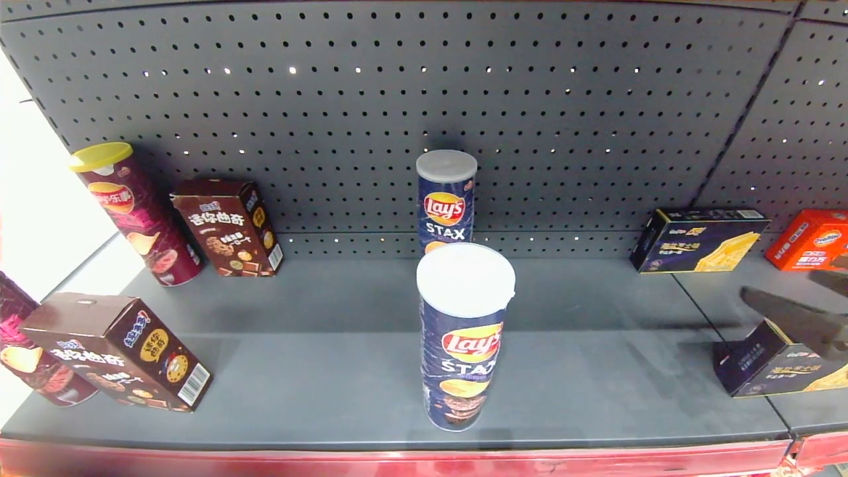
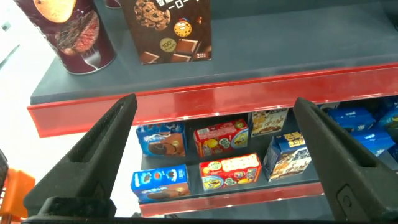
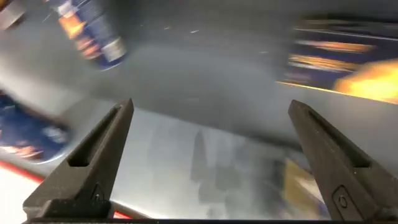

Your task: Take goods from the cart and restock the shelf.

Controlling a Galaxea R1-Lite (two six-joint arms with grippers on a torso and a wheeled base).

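Nine packs on the grey metal shelf (image 1: 596, 344), in five kinds.
Two tall blue cardboard chip cans with pale lids: the front blue can (image 1: 464, 344) and the back blue can (image 1: 445, 202). Two maroon chip cans: the yellow-lidded maroon can (image 1: 136, 212) and the edge-cut maroon can (image 1: 33, 371). Two brown cardboard cookie boxes: the rear brown box (image 1: 228, 226) and the near brown box (image 1: 119, 351). Two dark navy boxes with yellow print: the rear navy box (image 1: 699, 240) and the near navy box (image 1: 755, 371). One orange cardboard box (image 1: 809, 240).

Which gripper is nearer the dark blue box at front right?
Right. The right gripper hangs right at the dark blue box; the left gripper is off the left front edge of the shelf.
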